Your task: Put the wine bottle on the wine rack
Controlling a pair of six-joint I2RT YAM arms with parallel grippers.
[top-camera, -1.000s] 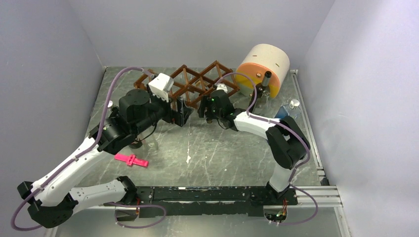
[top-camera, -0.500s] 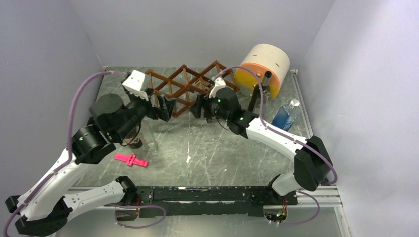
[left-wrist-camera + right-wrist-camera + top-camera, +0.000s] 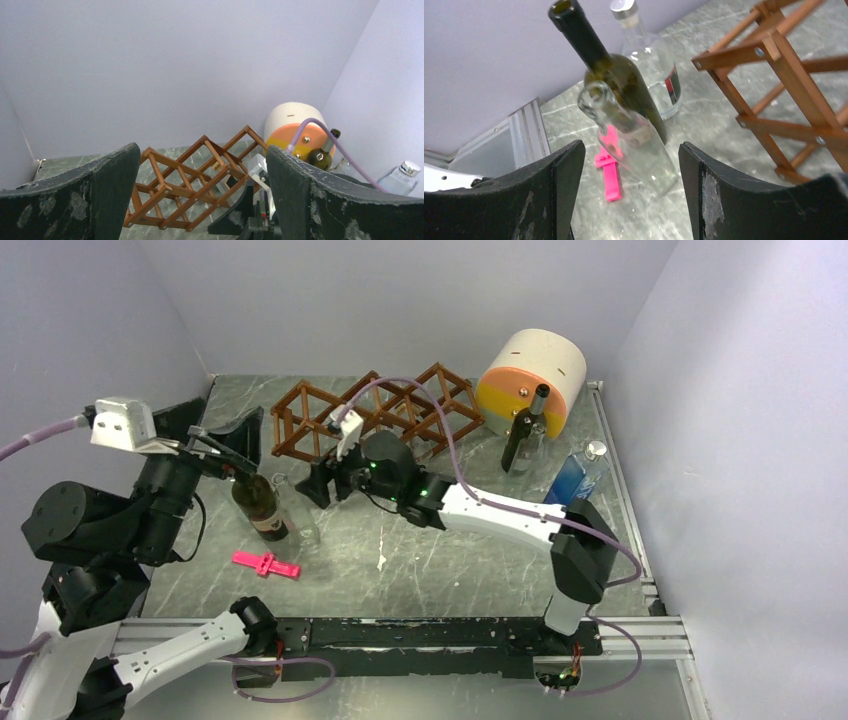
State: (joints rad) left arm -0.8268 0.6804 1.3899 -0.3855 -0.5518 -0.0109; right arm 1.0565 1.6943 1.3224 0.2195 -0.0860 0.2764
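The reddish-brown lattice wine rack [image 3: 372, 420] stands at the back middle of the table and fills the middle of the left wrist view [image 3: 190, 186]. A dark green wine bottle [image 3: 257, 508] stands upright at the left, with a clear glass bottle [image 3: 297, 520] beside it. In the right wrist view the dark wine bottle [image 3: 620, 86] stands behind the clear glass bottle [image 3: 636, 147]. My right gripper [image 3: 318, 483] [image 3: 630, 165] is open, facing these bottles and touching neither. My left gripper [image 3: 215, 433] [image 3: 200, 165] is open, empty and raised at the left. A second dark bottle [image 3: 520, 437] stands by the cylinder.
A cream, orange and yellow cylinder [image 3: 530, 375] lies at the back right. A blue-tinted water bottle [image 3: 579, 473] lies near the right edge. A pink clip [image 3: 266, 563] lies on the table near the bottles. Another clear bottle with a silver cap [image 3: 651, 60] stands behind the dark one.
My left arm has swung left and up, away from the rack. My right arm has reached left across the rack's front toward the bottles at the left, its jaws closing very slightly.
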